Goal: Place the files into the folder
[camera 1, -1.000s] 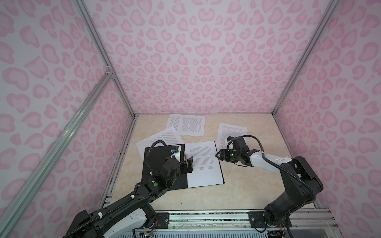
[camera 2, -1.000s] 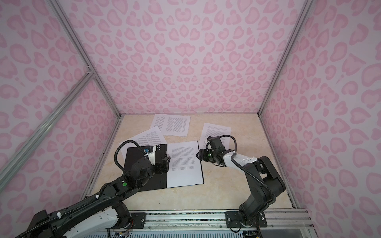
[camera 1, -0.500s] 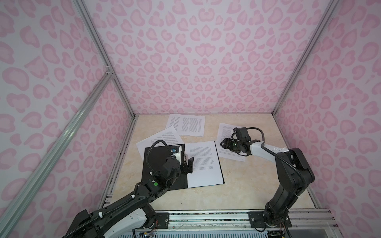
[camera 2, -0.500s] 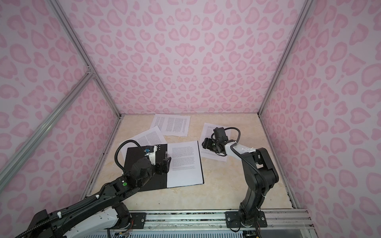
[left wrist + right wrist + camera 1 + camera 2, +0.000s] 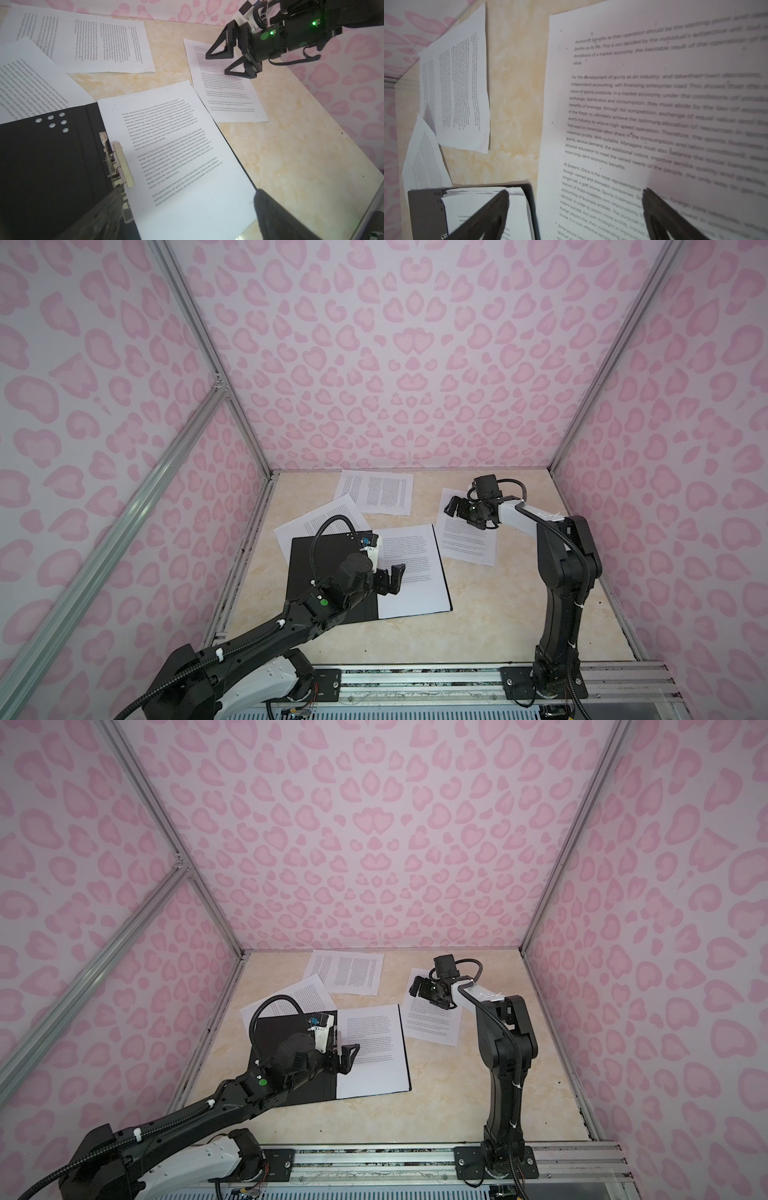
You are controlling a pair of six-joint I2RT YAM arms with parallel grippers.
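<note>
Top views both show the beige marbled worktop (image 5: 519,614) with the thin folder (image 5: 301,572) opened flat left of centre, its black inside facing up. A white printed sheet (image 5: 415,585) already lies on its right half. Three more white printed sheets are loose on the worktop: one at the far end (image 5: 378,493), one partly tucked under the folder's far corner (image 5: 309,524), and the right-hand sheet (image 5: 467,547) just beside the folder.

My right gripper (image 5: 452,508) hangs over the far end of the right-hand sheet, jaws wide apart and empty. Whether a tip touches the paper I cannot tell. My left gripper (image 5: 392,578) hovers over the filed page beside the metal spine clip (image 5: 110,162), jaws also apart, holding nothing.

I judge the step to be picking up the right-hand sheet. Flat paper offers nothing to pinch, so I would press one tip down lightly, drag toward the folder until an edge buckles up, then close on that edge. The left gripper is well placed to pin the filed page while the new one slides over it.
</note>
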